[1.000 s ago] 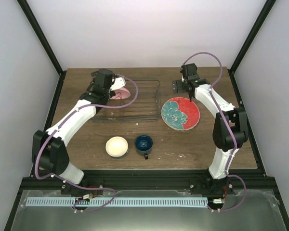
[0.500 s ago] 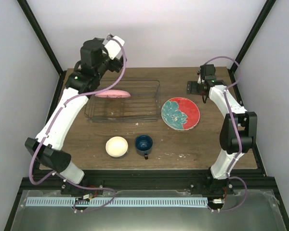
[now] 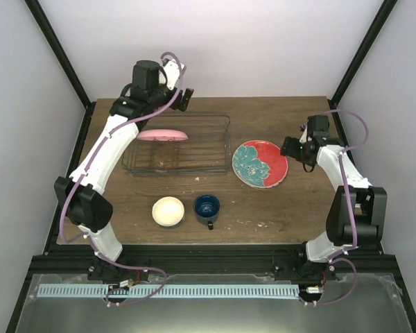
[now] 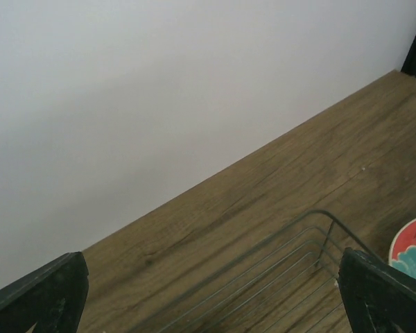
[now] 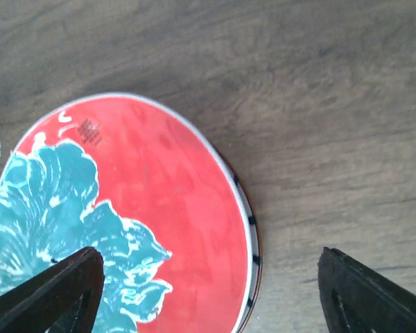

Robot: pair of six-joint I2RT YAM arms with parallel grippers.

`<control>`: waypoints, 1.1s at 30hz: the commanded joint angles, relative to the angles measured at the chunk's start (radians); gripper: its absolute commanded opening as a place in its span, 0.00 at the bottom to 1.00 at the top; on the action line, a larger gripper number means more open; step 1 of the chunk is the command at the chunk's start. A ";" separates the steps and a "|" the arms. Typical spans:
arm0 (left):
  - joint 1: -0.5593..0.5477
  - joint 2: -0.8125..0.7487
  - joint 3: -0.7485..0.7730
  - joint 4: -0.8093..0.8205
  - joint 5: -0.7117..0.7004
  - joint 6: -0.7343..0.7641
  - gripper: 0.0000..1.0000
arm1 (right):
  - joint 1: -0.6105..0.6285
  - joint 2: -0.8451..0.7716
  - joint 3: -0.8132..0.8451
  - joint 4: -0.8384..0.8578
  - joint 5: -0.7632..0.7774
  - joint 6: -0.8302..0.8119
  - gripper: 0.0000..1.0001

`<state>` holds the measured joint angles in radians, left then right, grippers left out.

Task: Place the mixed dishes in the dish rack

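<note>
Since half a second ago the left arm has swung its wrist to the right, clear of the dish rack point(image 3: 230, 142), while the right arm has drawn in from the far right corner to the rim of the red plate with teal flowers point(image 3: 260, 164). The plain pink plate point(image 3: 163, 134) sits in the left end of the rack, seen almost edge-on, which suggests it leans against the wires rather than lying flat. Having nothing in it, the left gripper point(image 4: 208, 305) hangs over the rack's far edge with its fingers spread wide. The right gripper point(image 5: 208, 291) is also spread wide and empty, straddling the red plate's right-hand edge from above, probably lined up to pinch that rim. A white rim with dark marks point(image 5: 250, 229) peeks from under the red plate, so the striped plate appears to lie beneath it. The dark blue mug point(image 3: 207, 207) and small cream bowl point(image 3: 168, 211) stand side by side on the wooden table point(image 3: 298, 208), near the arms and not yet loaded.
</note>
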<state>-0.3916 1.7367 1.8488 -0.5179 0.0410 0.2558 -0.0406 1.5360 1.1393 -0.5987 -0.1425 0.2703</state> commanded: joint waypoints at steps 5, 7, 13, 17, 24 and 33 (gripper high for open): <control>0.034 0.071 0.057 -0.033 0.141 -0.155 1.00 | -0.006 -0.049 -0.129 0.071 -0.108 0.065 0.67; 0.033 0.076 0.054 -0.037 0.159 -0.163 1.00 | -0.007 -0.051 -0.161 0.089 -0.120 0.073 0.59; 0.033 0.078 0.053 -0.049 0.165 -0.158 1.00 | -0.007 -0.051 -0.227 0.140 -0.133 0.077 0.57; 0.033 0.081 0.057 -0.055 0.163 -0.152 1.00 | -0.007 -0.041 -0.263 0.175 -0.143 0.085 0.57; 0.033 0.088 0.059 -0.063 0.162 -0.148 1.00 | -0.007 -0.007 -0.294 0.222 -0.177 0.100 0.57; 0.033 0.092 0.062 -0.080 0.155 -0.139 1.00 | -0.007 0.017 -0.340 0.301 -0.213 0.112 0.56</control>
<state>-0.3553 1.8168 1.8778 -0.5808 0.1883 0.1093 -0.0448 1.5291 0.8150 -0.3534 -0.3199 0.3641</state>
